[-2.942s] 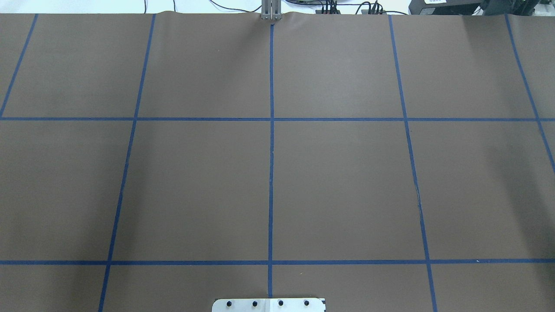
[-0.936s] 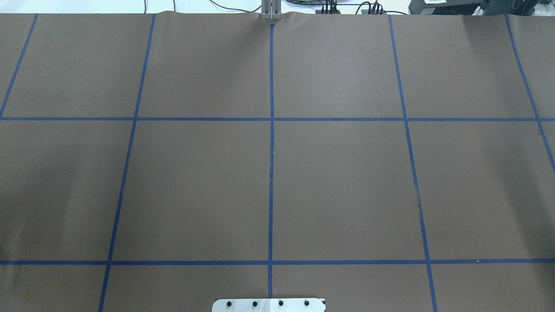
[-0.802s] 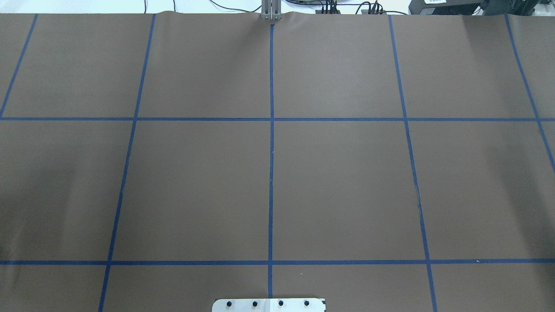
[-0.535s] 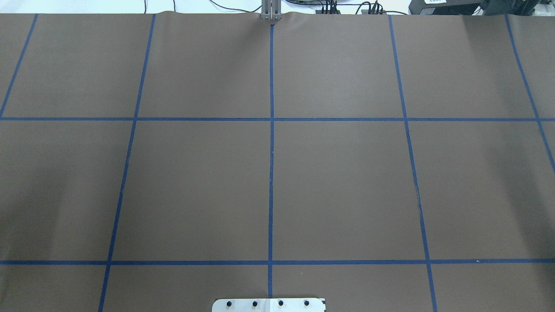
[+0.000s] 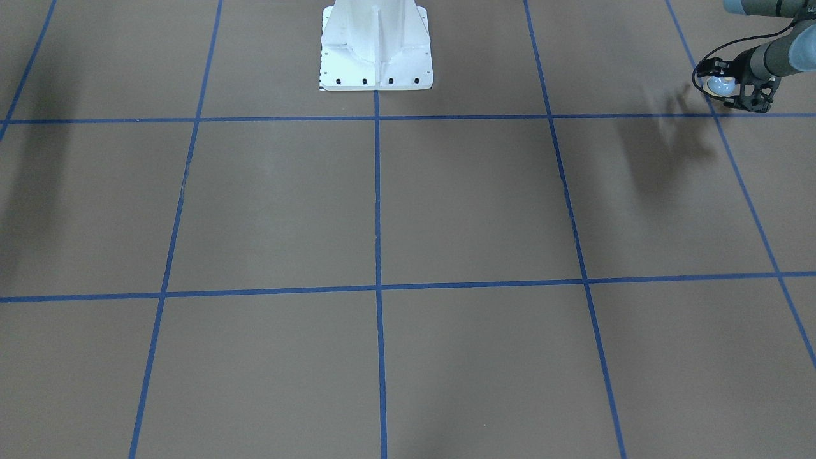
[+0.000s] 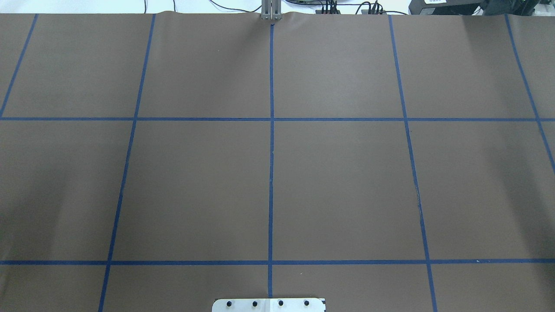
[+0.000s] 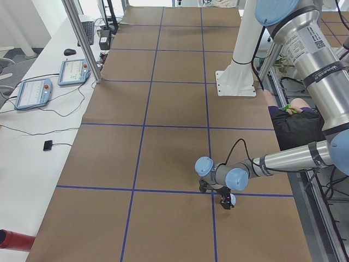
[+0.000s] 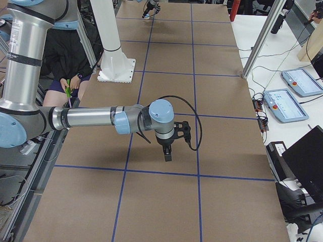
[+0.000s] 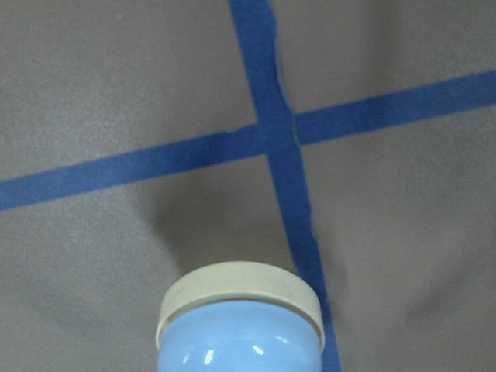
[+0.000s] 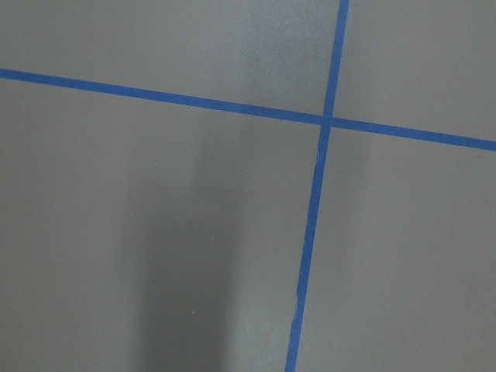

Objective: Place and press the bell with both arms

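My left gripper [image 5: 719, 90] is open just above the bell [image 5: 721, 84], a small light-blue dome with a cream ring. The bell sits on the brown table, near a blue tape crossing at the table's left end. The bell also shows in the exterior left view [image 7: 233, 200] under the left gripper [image 7: 226, 201]. It fills the bottom of the left wrist view [image 9: 240, 333], where its button is hidden. My right gripper [image 8: 168, 155] hangs over the table's right part, apart from the bell. It is open. The overhead view shows neither arm.
The white bolted pedestal [image 5: 376, 57] stands at the robot's edge of the table [image 6: 338, 182], which has a blue tape grid. A seated person [image 8: 65, 55] is behind the robot. Tablets [image 8: 285, 103] and cables lie on the white bench beyond the table.
In the overhead view no arm or bell comes into sight. Only the faint shadow on the left shifts toward the left edge.
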{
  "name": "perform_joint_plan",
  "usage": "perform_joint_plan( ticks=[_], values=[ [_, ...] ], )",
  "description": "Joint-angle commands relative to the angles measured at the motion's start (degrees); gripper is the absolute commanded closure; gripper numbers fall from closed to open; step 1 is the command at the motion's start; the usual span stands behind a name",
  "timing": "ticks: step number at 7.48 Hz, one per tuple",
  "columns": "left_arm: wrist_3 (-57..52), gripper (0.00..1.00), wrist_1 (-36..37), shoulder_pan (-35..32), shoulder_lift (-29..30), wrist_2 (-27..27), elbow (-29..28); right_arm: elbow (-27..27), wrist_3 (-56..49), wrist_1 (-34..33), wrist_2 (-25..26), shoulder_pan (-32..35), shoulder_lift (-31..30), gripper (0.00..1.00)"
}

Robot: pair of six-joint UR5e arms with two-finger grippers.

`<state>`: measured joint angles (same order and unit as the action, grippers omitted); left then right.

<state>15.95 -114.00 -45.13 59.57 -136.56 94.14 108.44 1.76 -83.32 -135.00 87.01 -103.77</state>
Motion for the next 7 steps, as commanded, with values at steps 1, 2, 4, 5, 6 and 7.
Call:
perform_joint_plan(
  ticks=[1,2,4,5,6,7],
  values=[
    [0.04,0.0,0.1,0.04,0.2,1.74,-0.19,0.19,0.0,0.0,0.0,0.0,-0.02,0.0],
    [0.04,0.0,0.01,0.04,0.37,1.74,-0.27,0.19,0.09,0.0,0.0,0.0,-0.02,0.0],
    [-0.05,0.0,-0.08,0.04,1.95,1.74,-2.02,0.19,0.09,0.0,0.0,0.0,-0.02,0.0],
    [-0.05,0.0,-0.08,0.04,3.0,1.74,-3.16,0.19,0.09,0.0,0.0,0.0,-0.02,0.0],
    [-0.05,0.0,-0.08,0.13,3.1,1.74,-3.26,0.19,0.09,0.0,0.0,0.0,-0.02,0.0],
    [-0.13,0.0,-0.08,0.04,3.1,1.74,-3.18,0.19,0.09,0.0,0.0,0.0,-0.02,0.0]
  ],
)
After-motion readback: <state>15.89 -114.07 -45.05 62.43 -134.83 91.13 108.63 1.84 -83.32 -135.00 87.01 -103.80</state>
